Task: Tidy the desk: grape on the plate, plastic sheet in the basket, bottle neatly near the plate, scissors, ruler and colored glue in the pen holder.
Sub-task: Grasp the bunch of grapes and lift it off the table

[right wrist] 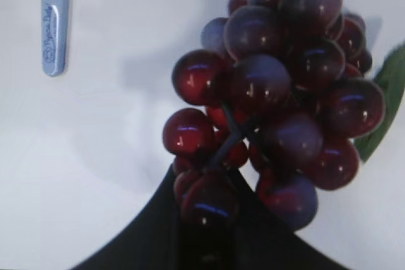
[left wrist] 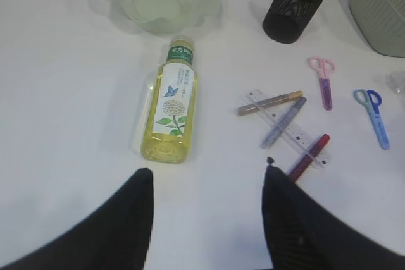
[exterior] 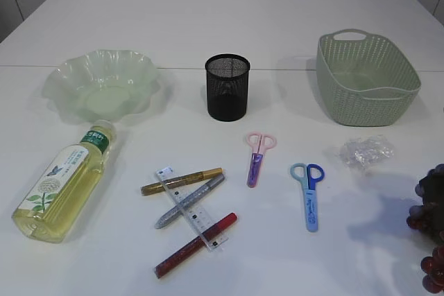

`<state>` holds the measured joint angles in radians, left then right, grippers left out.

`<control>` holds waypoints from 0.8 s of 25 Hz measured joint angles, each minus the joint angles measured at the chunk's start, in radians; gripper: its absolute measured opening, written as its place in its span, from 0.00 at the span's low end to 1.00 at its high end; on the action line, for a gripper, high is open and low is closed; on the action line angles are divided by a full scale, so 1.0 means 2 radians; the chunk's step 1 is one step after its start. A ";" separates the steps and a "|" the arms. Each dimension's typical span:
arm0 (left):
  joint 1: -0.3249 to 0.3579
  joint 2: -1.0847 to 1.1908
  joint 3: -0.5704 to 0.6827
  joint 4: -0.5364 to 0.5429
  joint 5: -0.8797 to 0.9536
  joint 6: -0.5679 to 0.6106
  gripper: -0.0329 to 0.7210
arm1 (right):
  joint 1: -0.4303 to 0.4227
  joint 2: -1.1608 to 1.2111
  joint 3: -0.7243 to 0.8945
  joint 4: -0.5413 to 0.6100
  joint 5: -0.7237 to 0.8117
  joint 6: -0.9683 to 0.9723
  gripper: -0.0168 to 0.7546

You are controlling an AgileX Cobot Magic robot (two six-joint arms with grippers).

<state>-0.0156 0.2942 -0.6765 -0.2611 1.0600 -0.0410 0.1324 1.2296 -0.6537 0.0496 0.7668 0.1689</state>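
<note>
Grape bunch (right wrist: 278,93) is being gripped by right claw (right wrist: 209,219); left claw (left wrist: 205,219) is being held released above bench (left wrist: 63,124)

The table (exterior: 208,12) is white. The plate (exterior: 101,85) at upper left is pale green. The bottle (exterior: 61,184) holds yellow drink and has a green neck label. The pen holder (exterior: 227,86) is black mesh. The basket (exterior: 366,78) is soft green with a woven pattern. The grapes (right wrist: 278,93) are dark red and purple.
</note>
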 joint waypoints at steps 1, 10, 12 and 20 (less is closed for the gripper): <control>0.000 0.000 0.000 -0.005 0.000 0.000 0.58 | 0.000 -0.006 -0.003 0.006 0.009 -0.006 0.16; 0.000 0.000 0.000 -0.033 0.000 0.000 0.58 | 0.000 -0.023 -0.081 0.023 0.069 -0.031 0.16; 0.000 0.000 0.000 -0.038 0.000 0.000 0.58 | 0.000 -0.023 -0.094 0.028 0.077 -0.035 0.16; 0.000 0.013 0.000 -0.062 0.000 0.040 0.58 | 0.000 -0.022 -0.133 0.075 0.134 -0.060 0.16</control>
<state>-0.0156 0.3198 -0.6765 -0.3850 1.0593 0.0385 0.1324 1.1851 -0.9190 0.1990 1.0345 0.0498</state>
